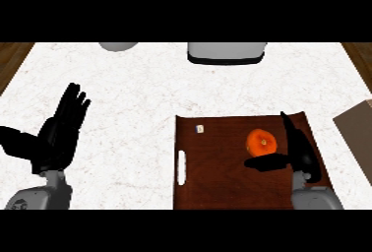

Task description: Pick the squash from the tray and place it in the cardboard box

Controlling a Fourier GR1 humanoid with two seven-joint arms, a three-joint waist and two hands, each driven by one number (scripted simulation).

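Note:
An orange squash [261,141] lies on the dark brown tray [218,167], in its right half. My right hand [298,147] stands over the tray just right of the squash, fingers straight and pointing away, thumb [265,161] stretched out below the squash. Whether the fingers touch the squash I cannot tell. The cardboard box [357,133] shows only as a tan corner at the right edge. My left hand [62,129] rests open over the white counter at the left, fingers up.
A small white tag [200,129] and a white strip [181,167] lie along the tray's left side. At the counter's far edge stand a grey-white appliance with a black base [226,52] and a grey rounded object [118,46].

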